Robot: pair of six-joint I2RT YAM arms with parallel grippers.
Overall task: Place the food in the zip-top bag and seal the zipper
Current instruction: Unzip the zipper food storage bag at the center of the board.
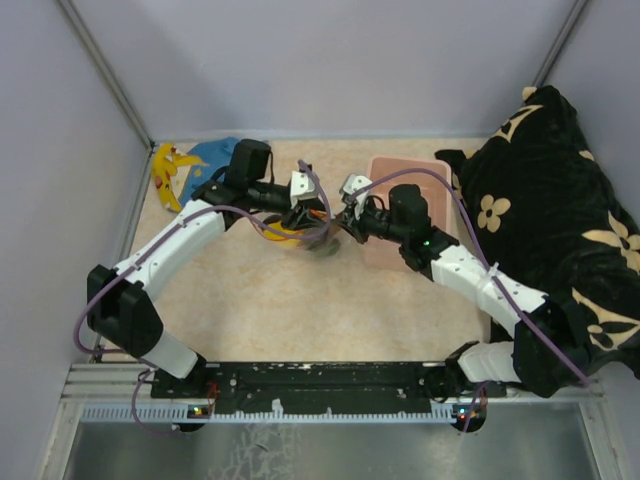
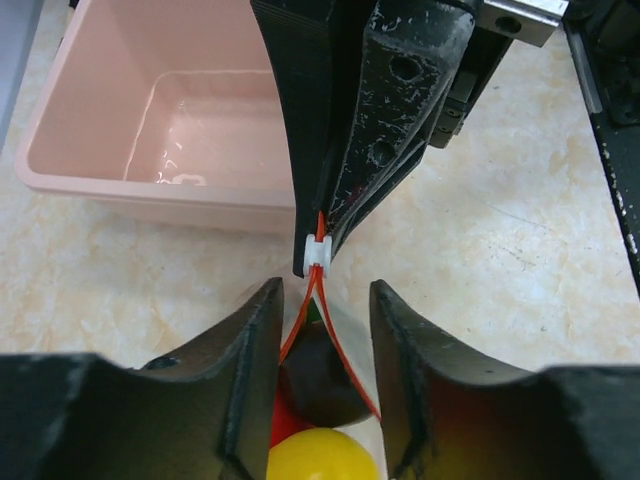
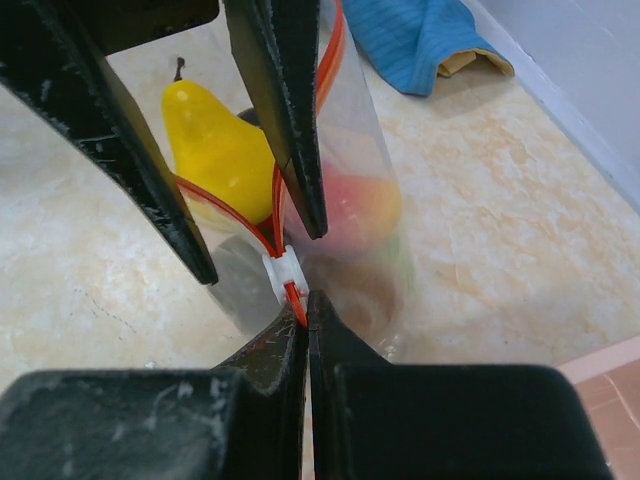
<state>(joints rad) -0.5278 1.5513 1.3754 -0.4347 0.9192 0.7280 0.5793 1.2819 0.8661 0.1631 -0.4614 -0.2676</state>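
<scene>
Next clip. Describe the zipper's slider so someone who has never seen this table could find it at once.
Left of the pink tub, the left gripper and right gripper meet over the clear zip-top bag. On its red-orange zipper, just off the right gripper's shut jaws, sits the slider: a small white clip, the only white piece there, where the two red strips merge into one.

At the top view's centre the arms (image 1: 270, 192) cover most of the zip-top bag (image 1: 322, 243). In the left wrist view the bottom edge cuts off the food's yellow piece (image 2: 322, 455), and the top edge cuts off the pink tub (image 2: 160, 130). In the right wrist view a red fruit (image 3: 360, 205) blurs behind plastic, and the zipper (image 3: 284, 272) vanishes between the right gripper's (image 3: 308, 300) pressed-together fingers.
</scene>
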